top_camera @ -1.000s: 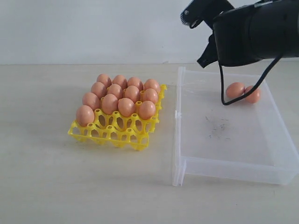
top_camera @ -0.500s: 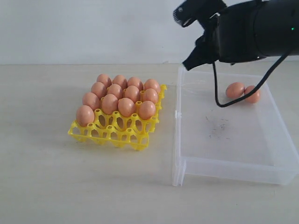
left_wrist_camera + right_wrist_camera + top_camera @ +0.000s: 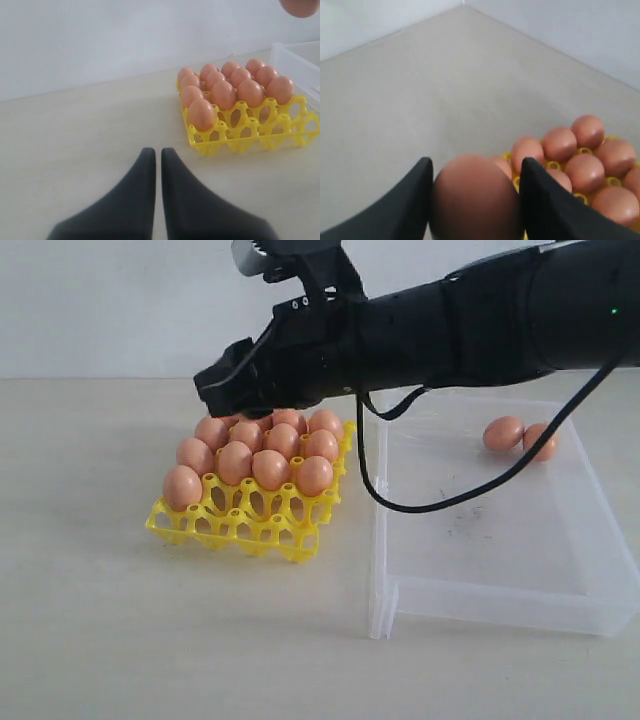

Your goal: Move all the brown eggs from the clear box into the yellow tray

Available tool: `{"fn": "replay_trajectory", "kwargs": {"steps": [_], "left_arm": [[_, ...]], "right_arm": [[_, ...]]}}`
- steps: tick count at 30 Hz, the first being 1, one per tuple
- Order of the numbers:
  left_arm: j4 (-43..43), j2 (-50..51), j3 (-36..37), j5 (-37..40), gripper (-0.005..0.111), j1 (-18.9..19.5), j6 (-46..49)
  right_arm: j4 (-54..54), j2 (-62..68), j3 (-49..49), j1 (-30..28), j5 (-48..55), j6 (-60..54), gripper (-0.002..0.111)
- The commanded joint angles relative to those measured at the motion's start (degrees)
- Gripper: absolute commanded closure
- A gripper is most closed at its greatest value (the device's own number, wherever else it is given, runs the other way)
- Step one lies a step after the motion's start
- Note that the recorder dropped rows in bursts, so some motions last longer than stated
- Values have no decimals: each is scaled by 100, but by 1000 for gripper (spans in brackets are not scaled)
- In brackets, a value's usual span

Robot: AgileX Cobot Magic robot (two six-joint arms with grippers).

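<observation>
This place is looking like a robotics lab or a test station. A plain, pale worktop (image 3: pixel 100 640) is running up to a bare white wall (image 3: pixel 100 300), and together they are giving a neutral background. A large black robot arm (image 3: pixel 480 320) is reaching across the worktop, and a loose black cable (image 3: pixel 357 450) is hanging from it in a loop. The things on the worktop are lying like test props: a yellow tray (image 3: pixel 232 536) is carrying brown eggs (image 3: pixel 270 468), and a clear box (image 3: pixel 480 602) is standing just beside it, with two more eggs lying inside.
</observation>
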Motion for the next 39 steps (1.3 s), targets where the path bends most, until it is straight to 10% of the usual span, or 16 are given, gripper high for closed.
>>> {"fn": "replay_trajectory", "kwargs": {"steps": [1, 6, 20, 28, 39], "left_arm": [[9, -17, 22, -22, 103, -34, 1], [9, -17, 22, -22, 103, -34, 1], [9, -17, 22, -22, 103, -34, 1], [9, -17, 22, -22, 103, -34, 1], [9, -17, 22, -22, 103, -34, 1]], "right_arm": [[-3336, -70, 13, -8, -404, 2771, 109], [-6689, -57, 13, -8, -1272, 5870, 109], [-7473, 1151, 325, 149, -4206, 7582, 109], [-12231, 1494, 325, 452, -6303, 11240, 109], [-12422, 2376, 325, 155, -7712, 11339, 109]]}}
